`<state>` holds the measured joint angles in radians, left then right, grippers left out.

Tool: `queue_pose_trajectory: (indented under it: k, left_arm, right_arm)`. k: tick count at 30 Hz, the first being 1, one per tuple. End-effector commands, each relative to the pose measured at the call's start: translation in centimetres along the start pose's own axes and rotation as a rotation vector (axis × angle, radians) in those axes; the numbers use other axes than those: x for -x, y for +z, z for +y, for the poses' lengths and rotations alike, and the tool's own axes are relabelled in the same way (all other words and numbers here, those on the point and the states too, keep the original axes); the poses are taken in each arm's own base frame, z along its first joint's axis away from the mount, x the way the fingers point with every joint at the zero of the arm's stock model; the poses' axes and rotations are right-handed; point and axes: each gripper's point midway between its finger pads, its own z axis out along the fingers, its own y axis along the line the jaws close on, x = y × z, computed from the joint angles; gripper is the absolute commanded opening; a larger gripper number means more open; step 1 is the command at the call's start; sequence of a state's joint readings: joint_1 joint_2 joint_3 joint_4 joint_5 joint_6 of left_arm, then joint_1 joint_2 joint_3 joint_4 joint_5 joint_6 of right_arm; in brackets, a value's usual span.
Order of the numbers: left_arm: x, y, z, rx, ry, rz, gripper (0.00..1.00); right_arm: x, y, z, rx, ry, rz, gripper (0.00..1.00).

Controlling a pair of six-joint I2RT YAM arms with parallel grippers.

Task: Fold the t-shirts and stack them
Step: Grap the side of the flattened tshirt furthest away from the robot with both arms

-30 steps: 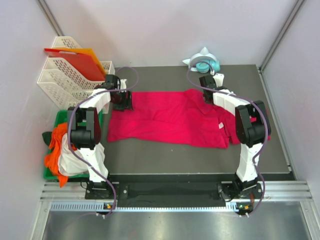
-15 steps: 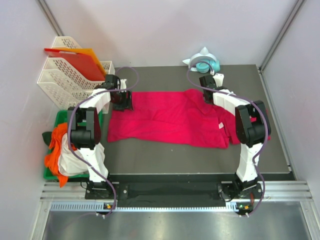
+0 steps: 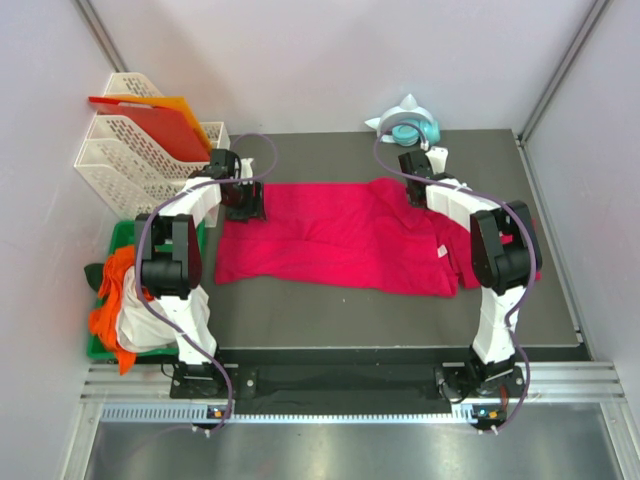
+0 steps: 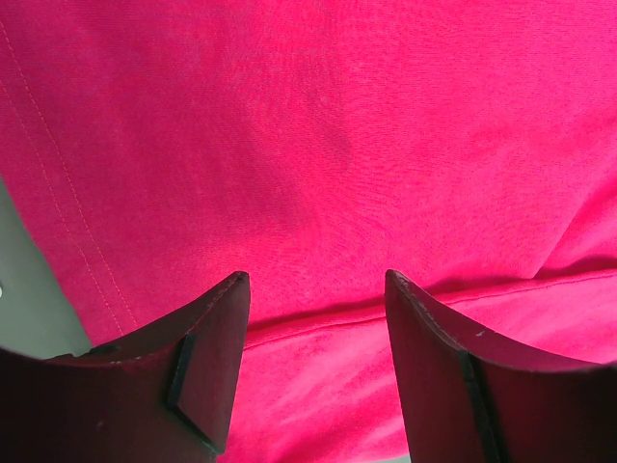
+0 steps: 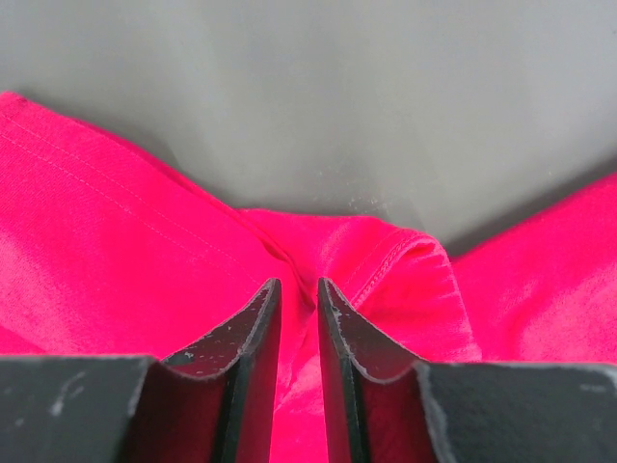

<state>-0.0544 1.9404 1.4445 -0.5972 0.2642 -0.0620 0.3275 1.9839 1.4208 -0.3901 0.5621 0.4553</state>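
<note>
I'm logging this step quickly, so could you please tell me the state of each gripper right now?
Left gripper: open, fingers spread over the t-shirt, holding nothing.
Right gripper: slightly open, above a fold of the t-shirt.

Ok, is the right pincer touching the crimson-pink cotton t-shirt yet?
Not yet. The right wrist view shows the right pincer slightly open above a raised fold of the crimson-pink cotton t-shirt, with nothing in the gap.

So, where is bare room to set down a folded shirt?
Free: the grey strip of table between the t-shirt and the near edge, and a narrower strip behind the shirt. Crowded: the left side, with white trays and green bin.
</note>
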Motion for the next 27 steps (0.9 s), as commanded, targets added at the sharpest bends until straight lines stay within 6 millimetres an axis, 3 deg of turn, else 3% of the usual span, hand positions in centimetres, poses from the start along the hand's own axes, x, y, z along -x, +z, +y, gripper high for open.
queue_pose_trajectory:
  k: [1, 8, 17, 20, 23, 27]
  left_arm:
    - [0.2, 0.4, -0.2, -0.009, 0.001, -0.015, 0.63]
    - [0.2, 0.5, -0.1, -0.009, 0.000, -0.013, 0.63]
    - [0.2, 0.5, -0.1, -0.008, 0.001, -0.015, 0.63]
    - [0.5, 0.3, -0.1, -0.001, 0.000, -0.025, 0.63]
    - [1.6, -0.1, 0.7, 0.046, -0.008, -0.071, 0.63]
    - [3.5, 0.0, 3.4, 0.183, -0.053, -0.101, 0.64]
  right_arm:
    - [0.9, -0.4, 1.0, 0.026, 0.009, -0.022, 0.22]
    - [0.8, -0.3, 0.9, 0.021, 0.006, -0.022, 0.21]
    - [0.9, -0.3, 1.1, 0.028, 0.010, -0.023, 0.00]
    - [1.3, -0.6, 1.1, 0.036, 0.024, -0.042, 0.00]
    - [2.3, -1.5, 0.8, 0.040, 0.035, -0.073, 0.00]
    - [3.3, -2.3, 0.8, 0.050, 0.032, -0.099, 0.00]
